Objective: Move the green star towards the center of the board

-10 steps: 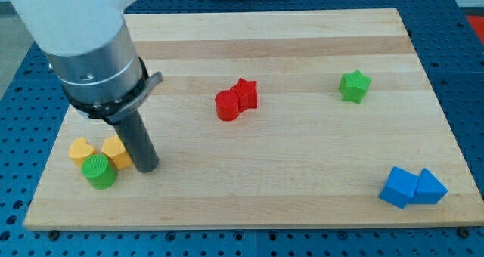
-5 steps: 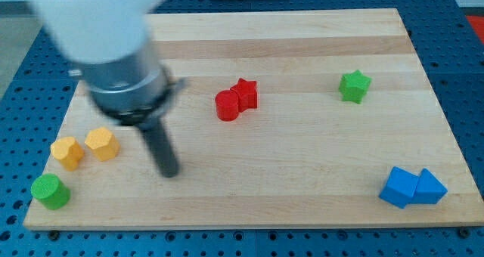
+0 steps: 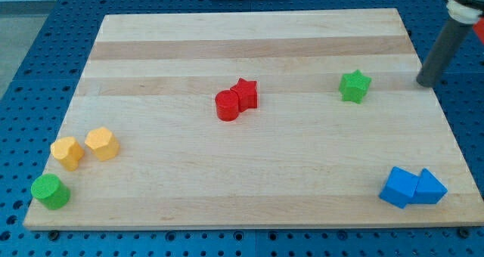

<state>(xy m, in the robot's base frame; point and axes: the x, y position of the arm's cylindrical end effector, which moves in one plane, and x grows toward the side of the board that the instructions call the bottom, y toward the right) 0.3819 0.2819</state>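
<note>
The green star (image 3: 354,86) lies on the wooden board (image 3: 249,174), right of the middle and in the upper half. My tip (image 3: 426,82) rests near the board's right edge, at about the star's height and well to its right, not touching it. A clear gap of board lies between the tip and the star.
A red cylinder (image 3: 226,106) and a red star (image 3: 246,94) touch near the centre. Two blue blocks (image 3: 412,187) sit at the lower right. Two yellow blocks (image 3: 84,148) and a green cylinder (image 3: 50,191) sit at the lower left.
The arm has swung from the lower left to the board's right edge. Earlier, the green cylinder and the yellow blocks were pushed left. The green star has not moved.
</note>
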